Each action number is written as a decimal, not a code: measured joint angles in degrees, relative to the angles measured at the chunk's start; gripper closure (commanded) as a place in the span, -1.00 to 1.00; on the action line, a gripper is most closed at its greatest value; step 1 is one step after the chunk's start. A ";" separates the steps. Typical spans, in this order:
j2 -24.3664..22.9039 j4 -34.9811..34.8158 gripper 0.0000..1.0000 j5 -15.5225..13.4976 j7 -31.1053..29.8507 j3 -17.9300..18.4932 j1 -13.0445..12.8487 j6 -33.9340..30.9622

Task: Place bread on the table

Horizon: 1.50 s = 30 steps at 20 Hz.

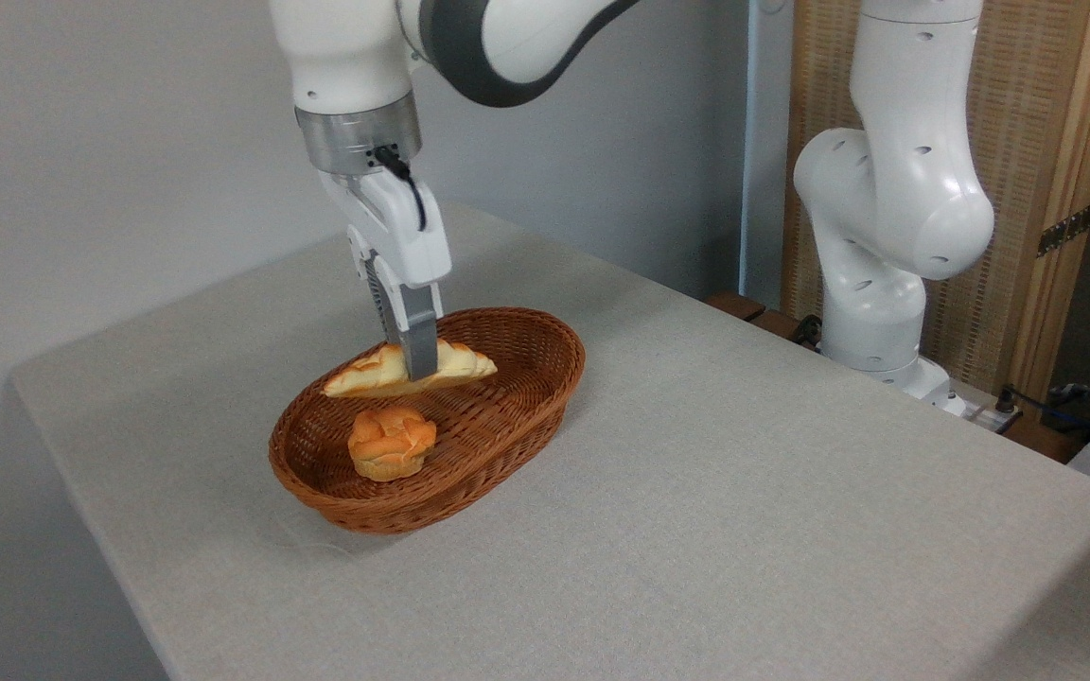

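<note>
One two-finger gripper (415,364) clamping long pale golden bread (365,375) at mid-length, holding it level above brown oval wicker basket (507,416); small round orange bun (391,442) lying inside basket; basket sitting on light grey table (744,492).

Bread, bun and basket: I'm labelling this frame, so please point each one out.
bread (465,363): fixed camera, crust right of the jaws.
bun (392,441): fixed camera, middle of its orange top.
basket (545,402): fixed camera, outer wicker wall at right.
</note>
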 measured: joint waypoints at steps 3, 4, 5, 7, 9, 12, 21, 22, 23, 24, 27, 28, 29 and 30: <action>-0.60 -0.01 0.21 0.00 0.05 2.90 0.08 -0.58; -0.65 -0.02 0.21 0.00 0.09 4.01 0.10 -0.73; -0.66 -0.04 0.21 0.00 0.18 4.63 0.10 -0.79; -0.67 -0.11 0.21 0.01 0.73 6.20 0.13 -0.91; -0.66 -0.22 0.19 0.01 2.39 8.23 0.13 -1.89; -0.67 -0.26 0.16 0.01 5.16 11.20 0.17 -2.88; -0.37 -0.83 -0.99 1.43 7.64 14.28 0.24 -2.98; -0.26 -0.83 -0.99 2.50 7.64 14.38 0.24 -2.98; -0.21 -0.83 -0.99 2.89 7.64 14.42 0.24 -2.98; -0.15 -0.83 -0.99 3.34 7.64 14.46 0.24 -2.98; -0.14 -0.82 -0.99 3.64 7.65 14.47 0.23 -2.98; -0.14 -0.82 -1.00 3.64 7.65 14.47 0.22 -2.98; -0.14 -0.82 -0.99 3.64 7.65 14.47 0.19 -2.98; -0.14 -0.82 -1.00 3.64 7.65 14.47 0.18 -2.98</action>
